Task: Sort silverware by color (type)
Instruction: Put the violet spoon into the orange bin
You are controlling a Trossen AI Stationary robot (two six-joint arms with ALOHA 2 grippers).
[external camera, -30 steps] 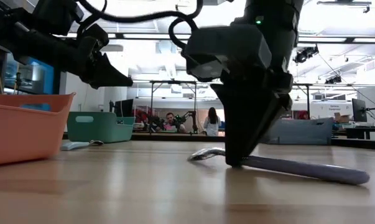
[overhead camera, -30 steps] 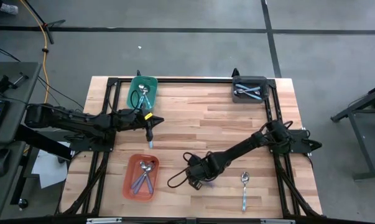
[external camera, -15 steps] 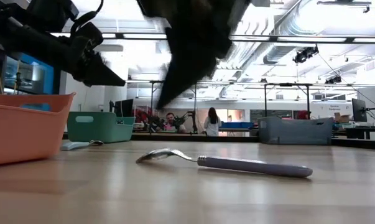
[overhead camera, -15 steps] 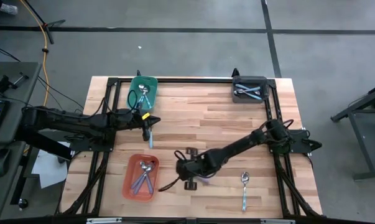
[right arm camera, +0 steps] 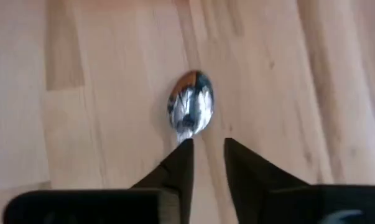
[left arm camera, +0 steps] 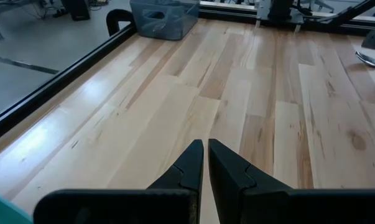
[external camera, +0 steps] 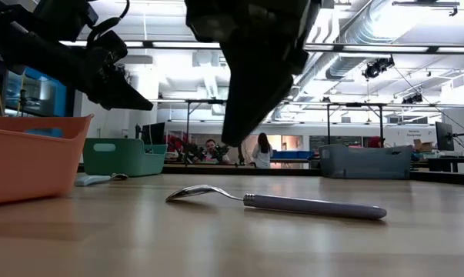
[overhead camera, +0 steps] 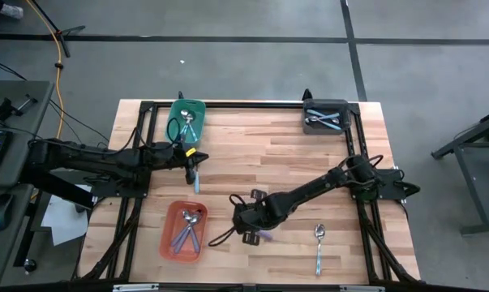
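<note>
The right gripper (right arm camera: 204, 163) hangs above the front middle of the pale wooden table (overhead camera: 276, 154), its two dark fingers (right arm camera: 178, 165) parted by a narrow gap and holding nothing; directly below it lies a small spoon with a shiny metal bowl and a thin purple handle (external camera: 278, 201), flat on the boards and clear of the fingertips (the low view shows open air between them). Its bowl (right arm camera: 189, 111) shows just ahead of the fingertips in the right wrist view. The left gripper (left arm camera: 205, 163) is out over the table's left side near the teal plastic bin (overhead camera: 186, 118), its fingers pressed almost together and empty, with a light-blue-handled spoon (overhead camera: 196, 180) on the wood beside it. Another spoon with a pale handle (overhead camera: 318, 249) lies near the front right. More spoons rest in the teal bin, the orange plastic bin (overhead camera: 184, 231) and the grey plastic bin (overhead camera: 326, 118).
</note>
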